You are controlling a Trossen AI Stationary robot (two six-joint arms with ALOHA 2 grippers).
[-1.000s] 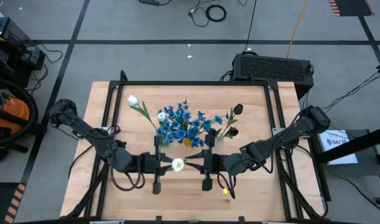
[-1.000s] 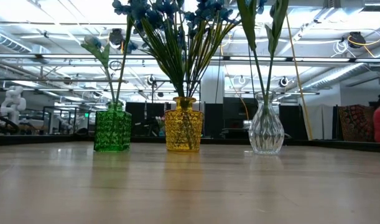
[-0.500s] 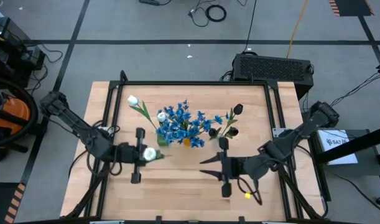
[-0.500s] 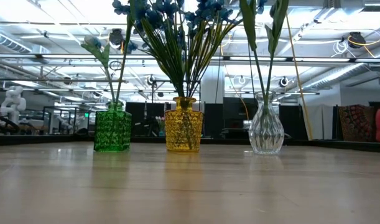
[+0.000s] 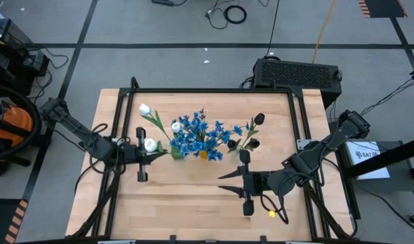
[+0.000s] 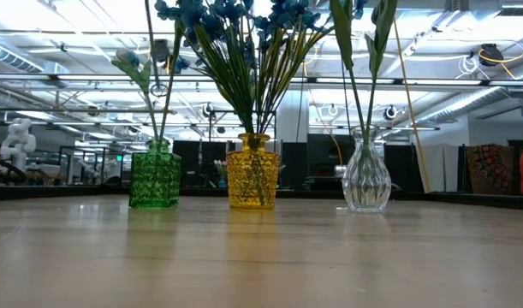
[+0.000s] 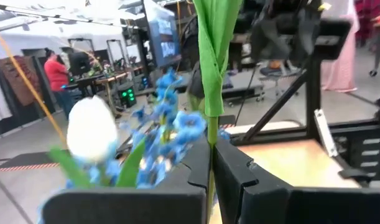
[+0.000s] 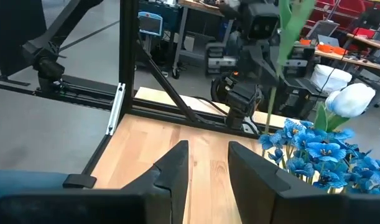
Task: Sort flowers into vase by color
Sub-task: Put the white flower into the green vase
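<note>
Overhead, left gripper (image 5: 144,150) clamped a white tulip (image 5: 150,144) just beside the green vase (image 5: 175,153); right gripper (image 5: 242,181) waited, jaws apart, empty. Wrist view showed its stem (image 7: 209,134) pinched upright; best lowered straight into that vase.
</note>
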